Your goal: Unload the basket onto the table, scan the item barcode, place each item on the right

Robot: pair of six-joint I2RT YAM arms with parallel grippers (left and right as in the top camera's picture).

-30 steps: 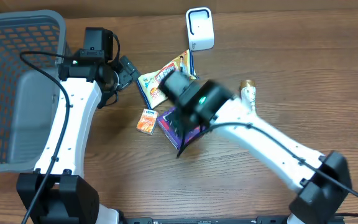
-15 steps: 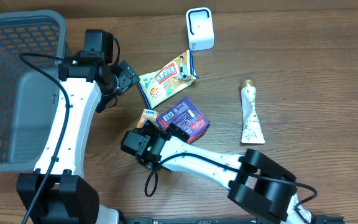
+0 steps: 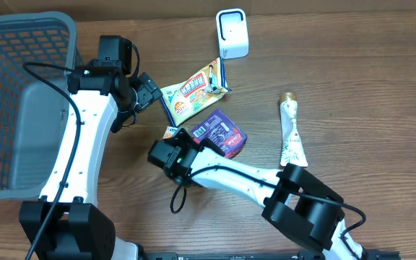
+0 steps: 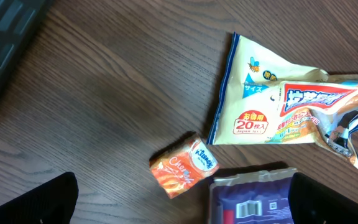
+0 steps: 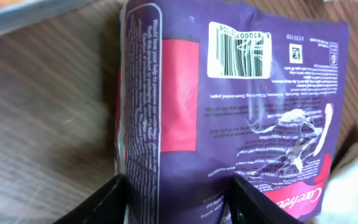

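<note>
The item is a purple package [image 3: 221, 133] lying mid-table, with its white barcode [image 5: 239, 50] facing up on the far end. My right gripper [image 5: 179, 186] reaches it from the left [image 3: 196, 144]. Its two black fingers press against the near end of the package [image 5: 229, 112], one on the side panel and one on the top face. My left gripper [image 4: 184, 186] hovers open above the table, up and left of the item [image 3: 146, 90]. The package's corner [image 4: 253, 202] shows between its fingertips. A white scanner-like device [image 3: 231, 32] stands at the back.
A yellow snack bag [image 3: 193, 90] lies just behind the package. A small orange tissue packet [image 3: 170, 132] sits at its left, against my right wrist. A cream tube [image 3: 290, 133] lies to the right. A grey basket [image 3: 20, 101] fills the left side.
My right arm swung round to reach the purple package from the left, and its jaws narrowed onto it. The package shifted slightly up and right. The left arm held still.
</note>
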